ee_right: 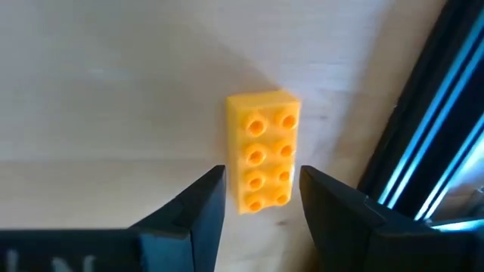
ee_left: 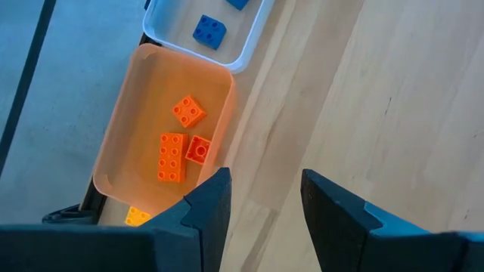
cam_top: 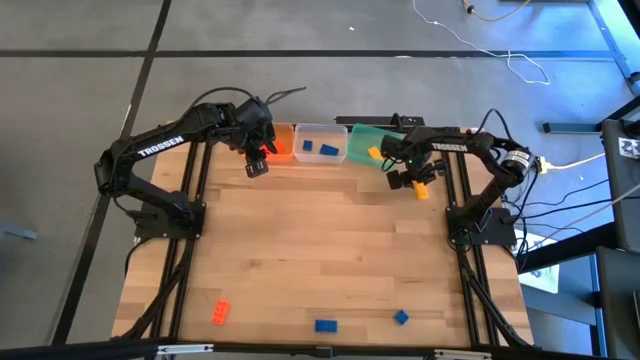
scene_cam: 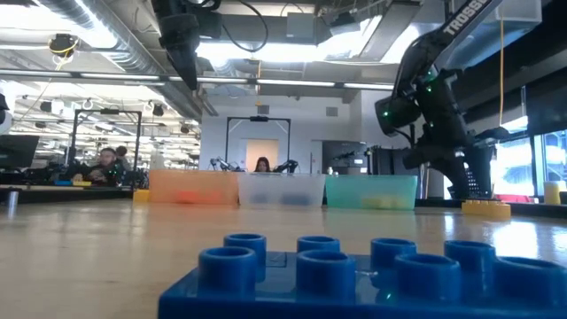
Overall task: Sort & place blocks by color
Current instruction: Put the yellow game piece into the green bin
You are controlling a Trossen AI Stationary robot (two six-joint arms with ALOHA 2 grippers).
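Note:
A yellow two-by-four brick point(ee_right: 262, 151) lies flat on the wood near the table's right rail, also seen as the yellow brick point(cam_top: 422, 190). My right gripper point(ee_right: 263, 181) is open above it, a finger on either side of one end, apart from it. My left gripper point(ee_left: 265, 181) is open over bare wood beside the orange tub point(ee_left: 128, 128), which holds several orange bricks point(ee_left: 172, 155). The clear tub point(cam_top: 320, 143) holds blue bricks and the green tub point(cam_top: 362, 138) holds a yellow one. An orange brick point(cam_top: 220, 312) and two blue bricks point(cam_top: 326, 325) lie by the near edge.
The three tubs stand in a row along the far edge, the orange tub point(scene_cam: 190, 189) on the left, the clear tub in the middle and the green tub point(scene_cam: 370, 190) on the right. A black frame rail point(ee_right: 423, 128) runs close beside the yellow brick. The wooden table's middle point(cam_top: 320, 250) is bare.

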